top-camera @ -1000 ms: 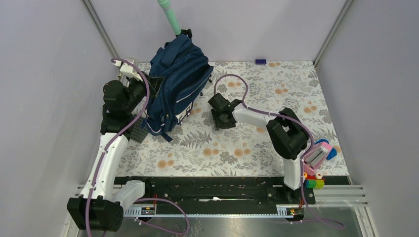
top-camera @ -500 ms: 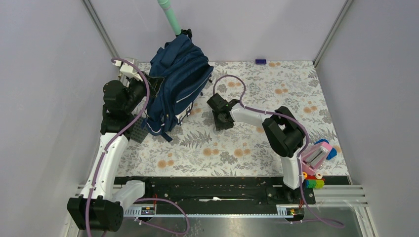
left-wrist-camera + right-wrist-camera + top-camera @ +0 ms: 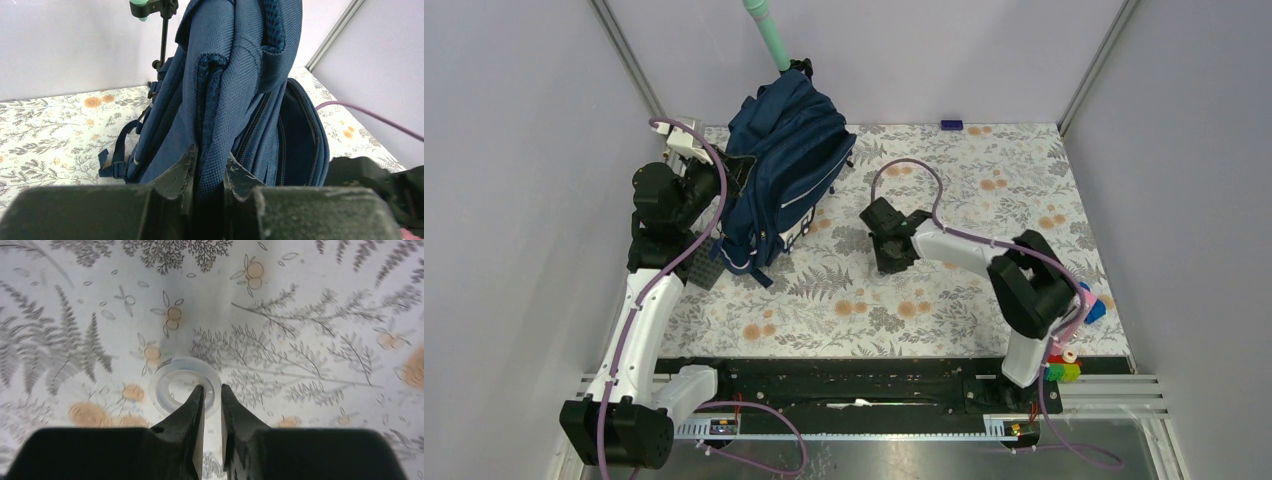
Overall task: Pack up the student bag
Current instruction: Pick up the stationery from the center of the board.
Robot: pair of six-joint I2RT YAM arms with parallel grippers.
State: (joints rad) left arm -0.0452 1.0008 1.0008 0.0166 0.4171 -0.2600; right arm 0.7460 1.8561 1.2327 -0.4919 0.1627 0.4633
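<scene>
OK, right gripper (image 3: 212, 389) is nearly shut, jaws pinching the wall of a clear ring (image 3: 185, 363) that lies on the floral tablecloth (image 3: 984, 180). Left gripper (image 3: 210, 161) is clamped on a fabric fold of the student bag (image 3: 784, 175), which stands far left against a teal pole (image 3: 769, 30), one zip compartment gaping. Versus a second ago: right jaws narrower, wrist shifted right and slightly nearer (left arm unchanged). Coloured toys (image 3: 1061, 370) sit near right, partly hidden by the right elbow.

student bag (image 3: 782, 170) left, ring (image 3: 163, 390) right, both on table (image 3: 994, 190)
</scene>
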